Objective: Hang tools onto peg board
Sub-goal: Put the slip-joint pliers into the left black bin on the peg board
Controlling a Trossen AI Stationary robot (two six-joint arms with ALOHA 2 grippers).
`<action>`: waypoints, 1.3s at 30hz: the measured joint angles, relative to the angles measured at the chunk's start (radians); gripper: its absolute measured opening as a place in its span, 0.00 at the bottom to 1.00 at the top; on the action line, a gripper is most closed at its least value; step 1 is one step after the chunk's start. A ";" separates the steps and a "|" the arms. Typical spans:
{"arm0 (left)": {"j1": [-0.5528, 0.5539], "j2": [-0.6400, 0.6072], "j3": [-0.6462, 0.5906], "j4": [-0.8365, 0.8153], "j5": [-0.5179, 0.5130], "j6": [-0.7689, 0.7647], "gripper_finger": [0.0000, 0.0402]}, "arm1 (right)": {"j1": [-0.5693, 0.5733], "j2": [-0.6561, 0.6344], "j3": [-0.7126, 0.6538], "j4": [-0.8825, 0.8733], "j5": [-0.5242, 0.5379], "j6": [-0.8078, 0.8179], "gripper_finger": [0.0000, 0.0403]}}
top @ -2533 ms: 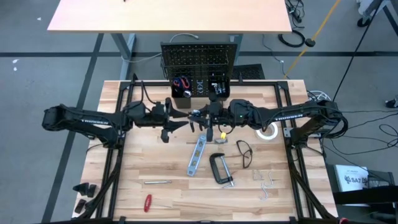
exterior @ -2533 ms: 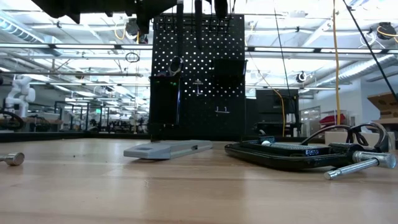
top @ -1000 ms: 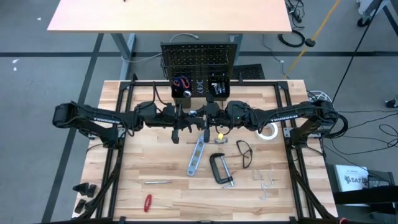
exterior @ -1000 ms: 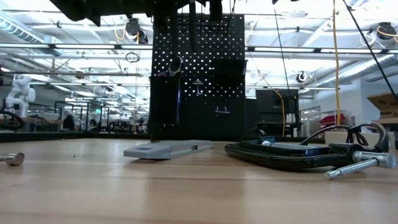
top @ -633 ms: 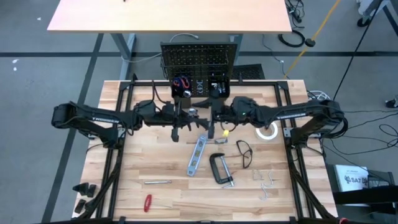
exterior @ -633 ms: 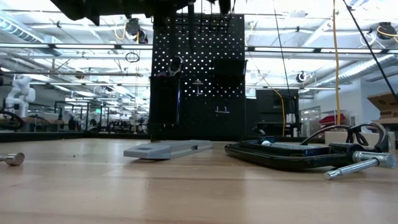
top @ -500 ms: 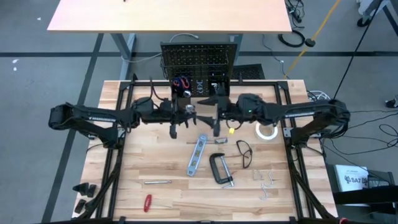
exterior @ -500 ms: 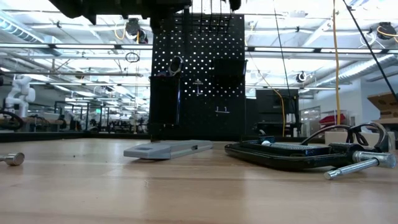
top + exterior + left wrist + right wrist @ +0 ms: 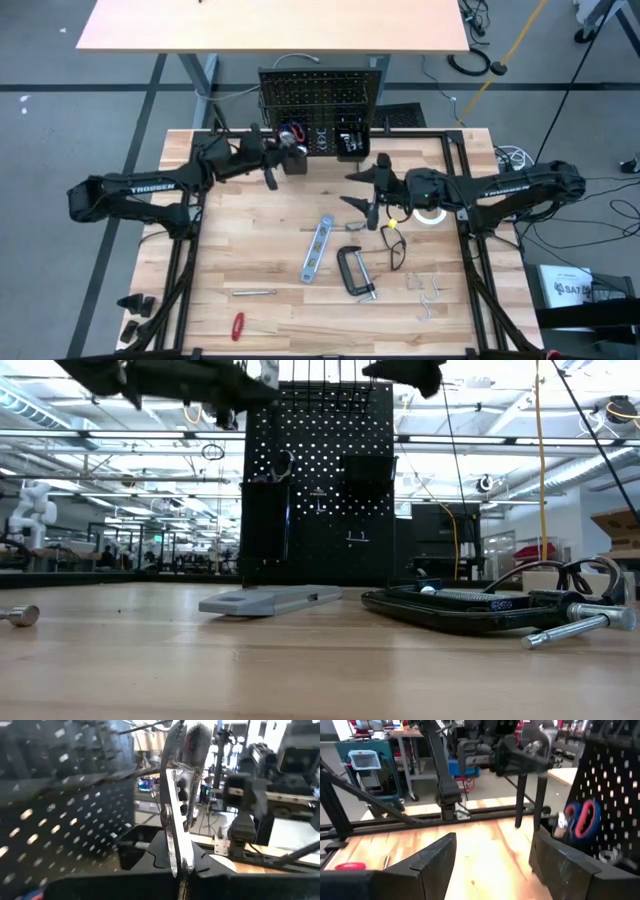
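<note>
light: bright and even from above me, soft shadows on the table (image 9: 250, 250)
glare: ceiling lamps behind the peg board (image 9: 320, 480)
blur: both my wrist views smeared

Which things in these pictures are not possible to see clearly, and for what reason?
- Wrench: the left wrist view shows it shut in the left claw, but its top is cut off by the picture edge.
- Peg board: blurred in the left wrist view; its hooks cannot be made out.
- Red screwdriver: too small in the high view to tell its tip.
- Right claw: open; what lies below it is hidden.
</note>
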 joint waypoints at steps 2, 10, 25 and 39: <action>0.040 -0.011 -0.038 0.042 0.018 -0.022 0.00 | 0.002 -0.024 -0.051 0.034 0.001 0.025 0.64; 0.095 -0.038 -0.116 0.229 0.026 0.019 0.00 | -0.003 -0.091 -0.195 0.134 0.025 0.068 0.64; 0.104 -0.024 -0.119 0.221 0.194 0.316 0.00 | -0.003 -0.093 -0.210 0.167 0.034 0.055 0.64; 0.228 0.061 -0.119 0.224 0.341 0.308 0.00 | -0.006 -0.092 -0.210 0.195 0.033 0.069 0.64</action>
